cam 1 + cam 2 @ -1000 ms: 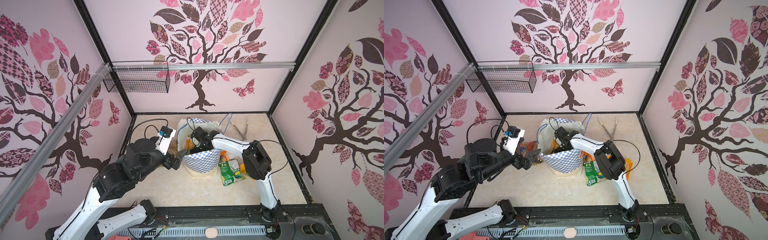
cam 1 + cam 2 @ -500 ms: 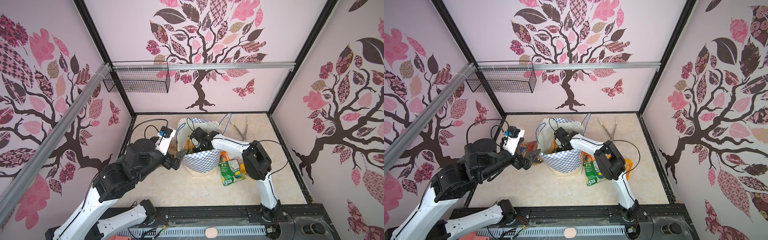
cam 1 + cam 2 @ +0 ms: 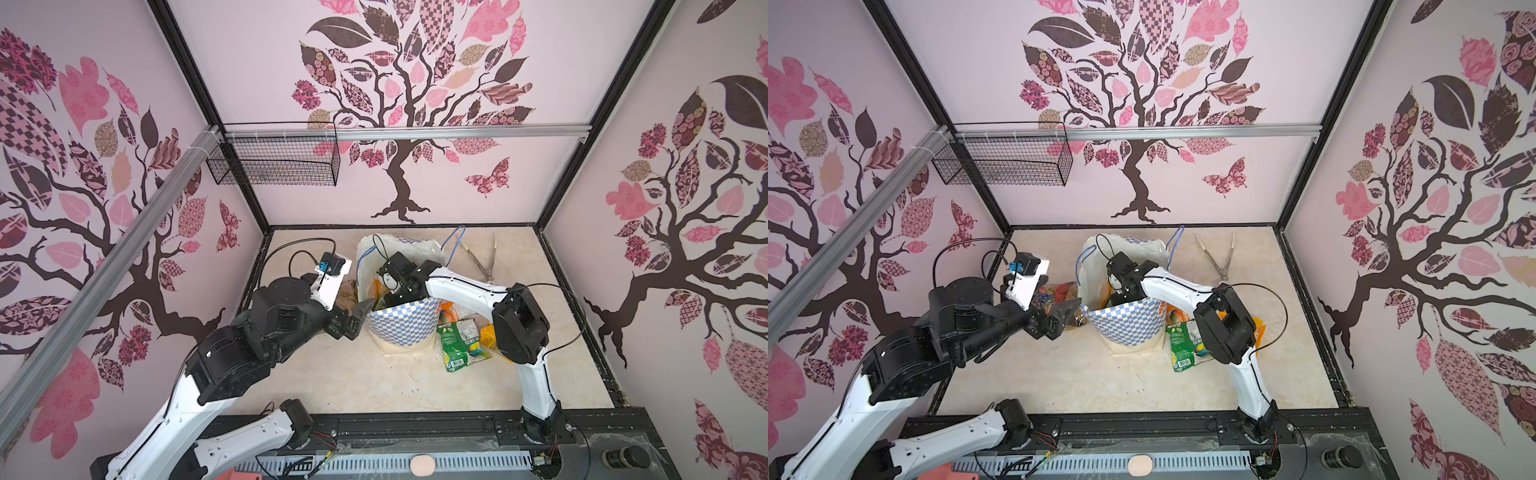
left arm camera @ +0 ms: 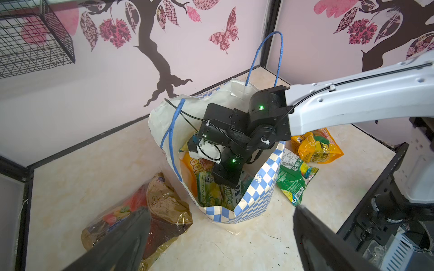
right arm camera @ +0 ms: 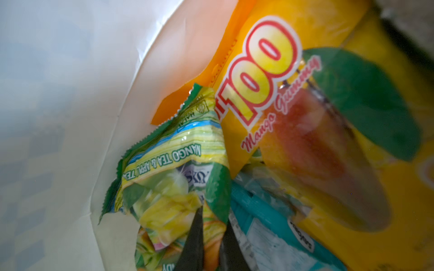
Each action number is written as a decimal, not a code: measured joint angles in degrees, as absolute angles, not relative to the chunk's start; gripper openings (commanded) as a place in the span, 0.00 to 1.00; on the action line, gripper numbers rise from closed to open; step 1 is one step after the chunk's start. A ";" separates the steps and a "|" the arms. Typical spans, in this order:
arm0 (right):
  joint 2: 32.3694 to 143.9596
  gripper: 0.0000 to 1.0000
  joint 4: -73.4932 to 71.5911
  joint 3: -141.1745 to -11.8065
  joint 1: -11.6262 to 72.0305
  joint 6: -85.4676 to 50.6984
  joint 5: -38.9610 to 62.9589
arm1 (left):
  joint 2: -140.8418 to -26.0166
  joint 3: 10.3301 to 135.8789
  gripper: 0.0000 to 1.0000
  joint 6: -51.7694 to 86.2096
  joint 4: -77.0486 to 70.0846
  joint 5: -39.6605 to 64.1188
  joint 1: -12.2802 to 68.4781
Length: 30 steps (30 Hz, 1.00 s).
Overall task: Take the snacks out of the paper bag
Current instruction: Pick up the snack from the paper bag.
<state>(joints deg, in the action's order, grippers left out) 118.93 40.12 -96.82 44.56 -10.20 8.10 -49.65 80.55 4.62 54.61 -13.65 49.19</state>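
In both top views we see the paper bag [image 3: 405,328] standing on the worktop [image 3: 353,382], the right pincer [image 3: 390,300] down inside its mouth, the left pincer [image 3: 360,320] just beside it. From the left wrist we see that pincer's jaws spread wide and empty. From the right wrist we see the right pincer closed on a green mango tea packet [image 5: 173,169], beside an orange mango gummy packet [image 5: 293,117] inside the bag.

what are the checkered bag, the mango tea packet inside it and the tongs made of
The paper bag looks like matte paper, creased and crumpled at the rim. The mango tea packet looks like glossy plastic film: crinkled, with highlights and a zigzag-cut edge. The tongs are probably metal, thin and silvery-grey, though too small to be sure.
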 measured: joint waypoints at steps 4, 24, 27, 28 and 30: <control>117.97 0.06 40.60 -97.17 44.56 -10.28 7.31 | -49.65 80.55 0.96 4.69 54.61 -13.63 49.19; 109.36 0.06 41.23 -101.73 44.53 -10.72 6.15 | -49.67 80.55 0.96 4.75 54.52 -13.30 49.19; 108.12 0.06 40.97 -101.73 44.53 -10.83 5.91 | -49.71 80.55 0.96 4.75 54.52 -13.19 49.19; 107.59 0.07 40.84 -101.73 44.53 -10.94 5.78 | -49.74 80.55 0.96 4.78 54.52 -13.19 49.19; 106.41 0.06 40.45 -101.69 44.53 -11.20 5.63 | -49.78 80.55 0.96 4.78 54.52 -13.15 49.19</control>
